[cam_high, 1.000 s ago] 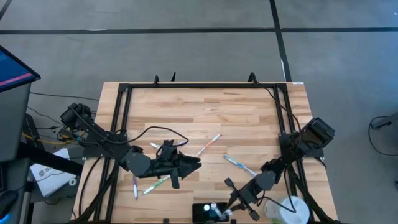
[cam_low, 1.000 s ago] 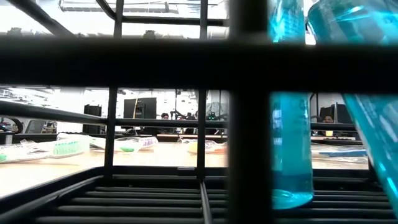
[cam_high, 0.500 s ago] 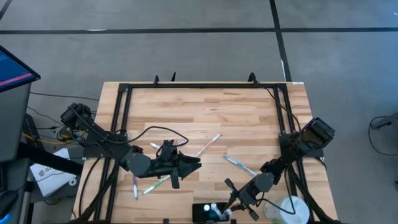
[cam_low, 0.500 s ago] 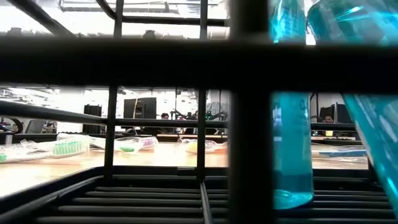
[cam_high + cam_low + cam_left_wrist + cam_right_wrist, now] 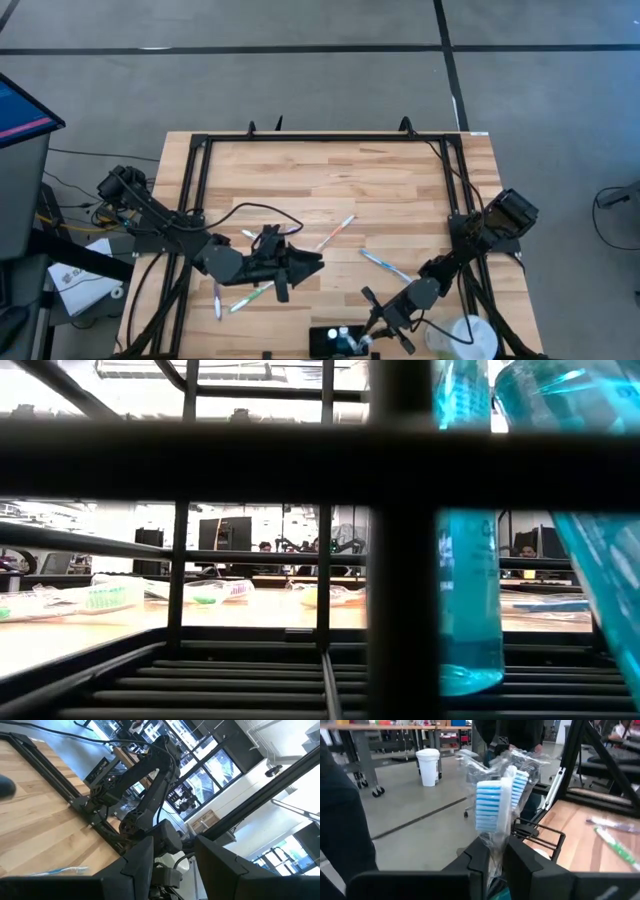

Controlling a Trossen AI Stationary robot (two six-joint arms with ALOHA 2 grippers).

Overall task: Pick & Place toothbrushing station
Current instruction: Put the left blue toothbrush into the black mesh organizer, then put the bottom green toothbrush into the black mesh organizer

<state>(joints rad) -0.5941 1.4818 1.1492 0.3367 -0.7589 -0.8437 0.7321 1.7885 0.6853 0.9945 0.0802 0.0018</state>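
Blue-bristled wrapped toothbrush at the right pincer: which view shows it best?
Right wrist view: the blue-bristled toothbrush in clear wrap stands close up between the right pincer fingers. The high view shows only a tiny speck at the black holder. The low and left wrist views don't clearly show it.

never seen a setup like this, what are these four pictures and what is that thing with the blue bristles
Two robot arms work at a wooden table. The overhead picture shows both. The left gripper waits mid-table, holding nothing. The right gripper is at the near edge, over the black toothbrushing station. The low picture looks out through that station's bars. The other two come from cameras on the wrists. In the right one, the fingers pinch a wrapped blue-bristled toothbrush. More toothbrushes lie loose on the table, and a white cup stands at its corner.
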